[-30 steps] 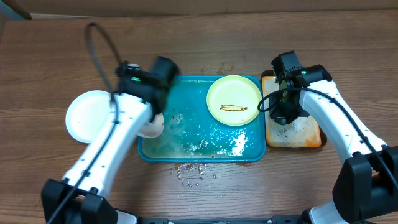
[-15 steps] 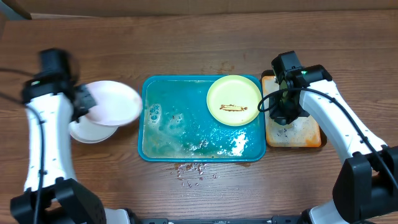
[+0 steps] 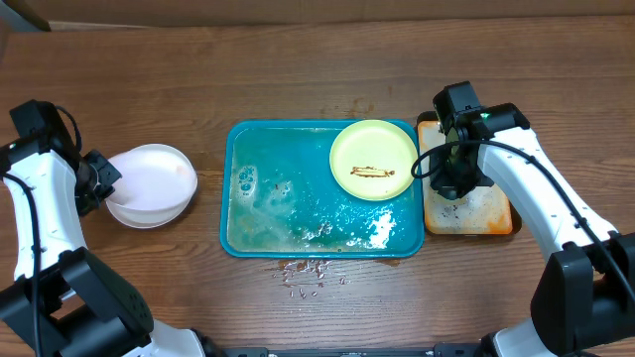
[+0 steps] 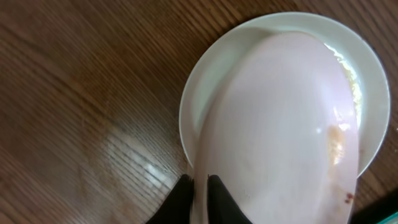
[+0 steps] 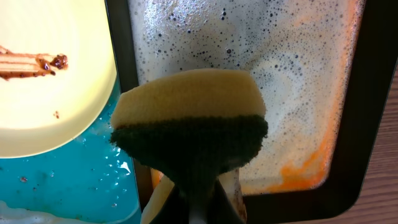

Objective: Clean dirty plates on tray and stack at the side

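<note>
Since a second ago the left gripper (image 4: pixel 200 190) has carried a white plate (image 4: pixel 280 137) off the teal tray (image 3: pixel 298 213) to the counter (image 3: pixel 317 59) on the left, its jaws pinching the rim as it hangs tilted above the second white plate (image 4: pixel 194 102). The right gripper (image 5: pixel 198 193) keeps its jaws pressed on the one sponge (image 5: pixel 189 124) above the one orange tray (image 3: pixel 496 213). Farthest, the one yellow-green plate (image 3: pixel 373 149) sits in the teal tray's right corner, making three plates

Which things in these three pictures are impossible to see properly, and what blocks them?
1. The bottom plate: its middle is covered by the top plate in the left wrist and overhead views.
2. Whether the two plates touch: neither view shows it.
3. The right tool: right wrist view, its tips sit behind the sponge.
4. The yellow plate: right wrist view, cut off by the picture edge.
</note>
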Robot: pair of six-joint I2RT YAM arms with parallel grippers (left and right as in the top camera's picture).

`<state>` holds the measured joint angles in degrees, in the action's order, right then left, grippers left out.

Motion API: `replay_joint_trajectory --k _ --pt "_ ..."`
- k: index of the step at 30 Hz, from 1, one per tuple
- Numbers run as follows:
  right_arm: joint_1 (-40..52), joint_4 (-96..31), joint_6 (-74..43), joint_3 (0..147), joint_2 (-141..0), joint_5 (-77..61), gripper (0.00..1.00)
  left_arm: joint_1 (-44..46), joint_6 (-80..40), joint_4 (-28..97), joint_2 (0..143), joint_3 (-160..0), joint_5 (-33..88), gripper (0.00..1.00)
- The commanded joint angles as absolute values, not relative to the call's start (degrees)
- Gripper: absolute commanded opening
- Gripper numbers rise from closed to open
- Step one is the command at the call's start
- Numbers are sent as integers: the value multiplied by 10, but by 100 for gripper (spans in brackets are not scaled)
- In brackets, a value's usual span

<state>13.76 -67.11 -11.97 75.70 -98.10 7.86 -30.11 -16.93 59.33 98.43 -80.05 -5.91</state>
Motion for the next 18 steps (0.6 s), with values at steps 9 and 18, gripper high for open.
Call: replay_joint_trajectory --k 9,18 --pt "97 -652 -116 761 -980 67 4 -288 -139 599 983 -814 138 45" --pt "37 -600 -53 758 -981 -22 4 -130 -56 579 985 -814 249 52"
